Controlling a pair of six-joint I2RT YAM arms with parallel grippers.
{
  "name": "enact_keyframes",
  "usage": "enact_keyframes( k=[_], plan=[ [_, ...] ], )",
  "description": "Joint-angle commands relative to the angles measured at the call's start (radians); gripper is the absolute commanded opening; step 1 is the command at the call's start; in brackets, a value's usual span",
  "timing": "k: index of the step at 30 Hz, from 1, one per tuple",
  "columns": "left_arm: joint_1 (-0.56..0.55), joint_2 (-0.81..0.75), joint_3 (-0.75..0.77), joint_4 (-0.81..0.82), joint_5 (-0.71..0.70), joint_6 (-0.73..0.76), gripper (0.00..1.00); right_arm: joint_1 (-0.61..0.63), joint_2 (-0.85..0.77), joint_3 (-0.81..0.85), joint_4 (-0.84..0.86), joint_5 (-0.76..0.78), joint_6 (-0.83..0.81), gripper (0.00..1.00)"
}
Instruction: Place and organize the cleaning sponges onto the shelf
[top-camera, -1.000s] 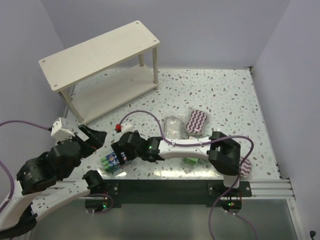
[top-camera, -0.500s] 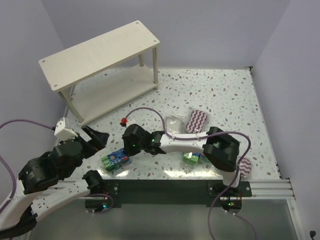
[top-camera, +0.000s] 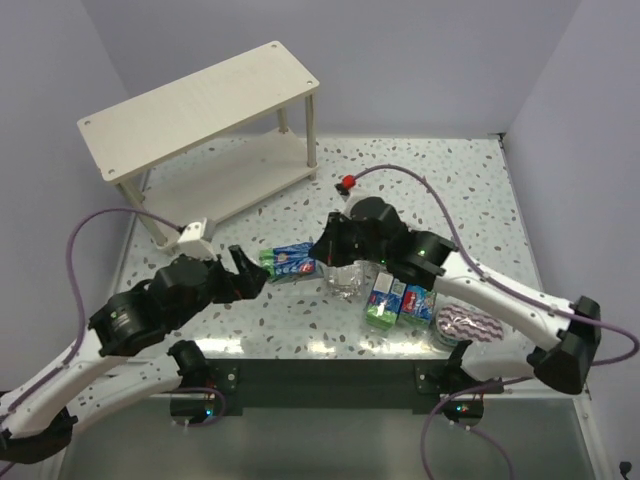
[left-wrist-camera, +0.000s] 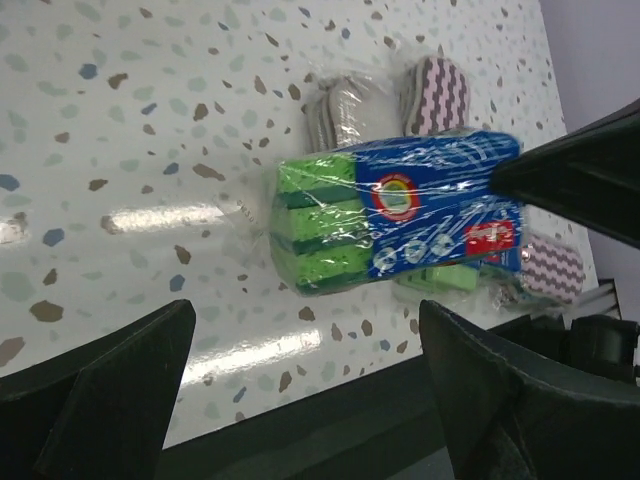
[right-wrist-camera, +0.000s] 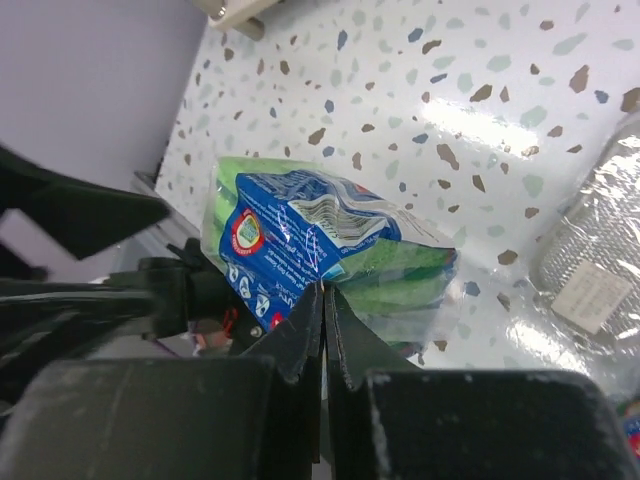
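Observation:
My right gripper (top-camera: 322, 252) is shut on the wrapper edge of a green-and-blue sponge pack (top-camera: 293, 262), holding it well above the table; the pinch shows in the right wrist view (right-wrist-camera: 323, 290) on the pack (right-wrist-camera: 310, 240). My left gripper (top-camera: 250, 275) stands open close to the pack's left, and the pack (left-wrist-camera: 390, 220) lies ahead of its fingers (left-wrist-camera: 305, 325). Two more green-and-blue packs (top-camera: 398, 300) stand beside a silvery pack (top-camera: 345, 275). One purple-striped pad (top-camera: 465, 322) lies front right, another pad (left-wrist-camera: 440, 90) by the silvery pack (left-wrist-camera: 345, 105). The shelf (top-camera: 200, 110) stands back left with bare boards.
The right arm stretches across the table's middle, over the loose sponges. The dark front rail (top-camera: 330, 375) runs along the near edge. Walls close in the table at the back and on both sides. A shelf leg (right-wrist-camera: 235, 10) shows at the top of the right wrist view.
The right gripper shut on the green-and-blue pack at the front left and carried it back and right towards the middle. The left arm swung right after it, still open.

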Motion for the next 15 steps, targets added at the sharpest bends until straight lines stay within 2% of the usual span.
enact_keyframes(
  k=[1,3,7,15],
  plan=[
    [0.002,0.095,-0.04,0.201,0.193,0.136,1.0,-0.031,-0.083,0.038,-0.176,-0.009,0.039,0.0],
    [0.002,0.118,-0.083,0.316,0.269,0.215,1.0,-0.08,-0.102,0.054,-0.247,-0.038,0.062,0.0],
    [-0.003,0.149,-0.089,0.384,0.282,0.319,1.0,-0.143,-0.129,0.086,-0.345,-0.084,0.102,0.0],
    [-0.072,0.167,-0.146,0.514,0.245,0.519,1.0,-0.33,-0.155,0.074,-0.336,-0.427,0.182,0.0]
  ],
)
